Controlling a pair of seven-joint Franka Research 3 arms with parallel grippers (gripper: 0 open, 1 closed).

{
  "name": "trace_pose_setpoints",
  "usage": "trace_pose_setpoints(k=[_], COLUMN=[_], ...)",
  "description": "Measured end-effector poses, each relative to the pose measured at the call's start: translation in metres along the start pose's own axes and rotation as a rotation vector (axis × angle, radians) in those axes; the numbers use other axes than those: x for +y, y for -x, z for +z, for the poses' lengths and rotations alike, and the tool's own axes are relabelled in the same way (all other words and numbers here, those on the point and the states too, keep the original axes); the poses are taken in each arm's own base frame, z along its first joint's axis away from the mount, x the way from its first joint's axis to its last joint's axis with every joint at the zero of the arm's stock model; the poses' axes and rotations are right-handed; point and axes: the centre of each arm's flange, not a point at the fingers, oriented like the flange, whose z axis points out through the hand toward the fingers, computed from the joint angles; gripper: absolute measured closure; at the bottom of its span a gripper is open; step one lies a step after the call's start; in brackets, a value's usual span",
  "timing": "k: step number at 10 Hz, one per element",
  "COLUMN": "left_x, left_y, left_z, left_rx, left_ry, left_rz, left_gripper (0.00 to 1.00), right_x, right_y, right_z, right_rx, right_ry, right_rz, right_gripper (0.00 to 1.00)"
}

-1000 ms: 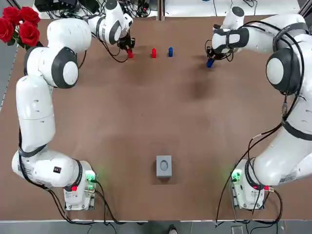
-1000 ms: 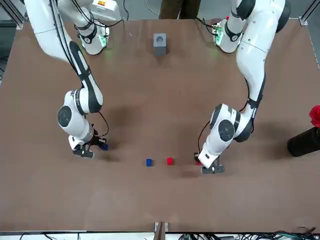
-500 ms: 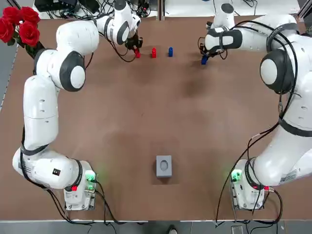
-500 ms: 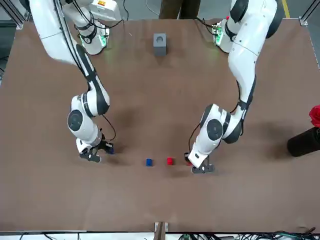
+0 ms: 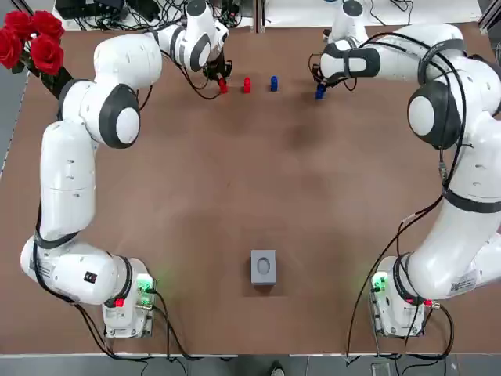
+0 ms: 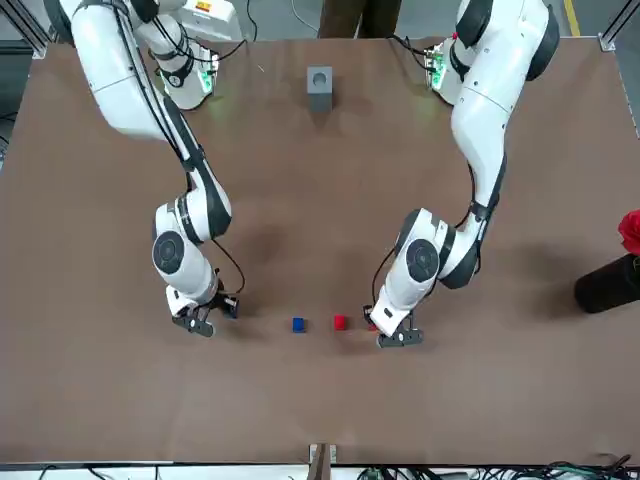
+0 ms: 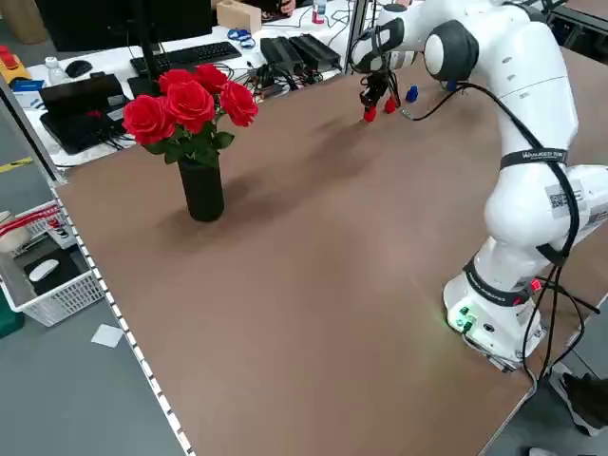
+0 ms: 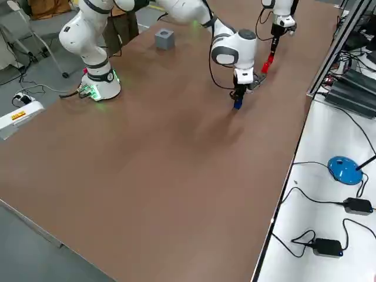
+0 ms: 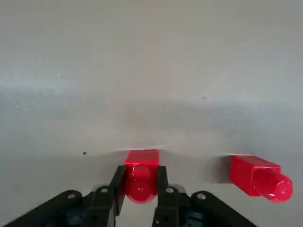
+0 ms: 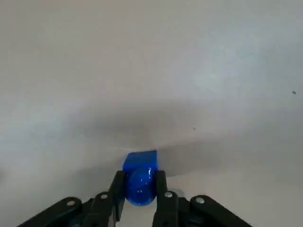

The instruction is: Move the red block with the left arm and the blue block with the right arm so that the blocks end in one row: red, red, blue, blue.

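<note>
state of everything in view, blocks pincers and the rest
left pincer: shut on held red block
held red block: gripped, apart from loose red block
loose red block: free on the table
loose blue block: free, next to loose red block
right pincer: shut on held blue block
held blue block: gripped, apart from loose blue block
grey cube: free, near the arms' bases
roses: upright in black vase

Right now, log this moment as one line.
left gripper: shut on held red block, beside resting red block | right gripper: shut on held blue block, apart from resting blue block | row: wider gap at blue end
</note>
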Motion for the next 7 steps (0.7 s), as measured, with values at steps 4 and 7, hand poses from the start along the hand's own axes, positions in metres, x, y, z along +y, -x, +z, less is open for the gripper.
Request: trace_pose_setpoints(k=[4,7], left_x=[0.001,0.001], left_y=[0.0,0.0], left_z=[0.0,0.0], left_rx=[0.0,0.0], left_ry=[0.001,0.001], left_rz=[0.001,0.001], left_gripper=[0.7,0.7], right_x=[-0.039,-0.055], right_y=[0.009,0.013], right_z=[0.003,0.003], right_rx=[0.001,0.005], right_ry=[0.016,0.017], right_rz=[0.003,-0.001], right_gripper=[0.7,0.7])
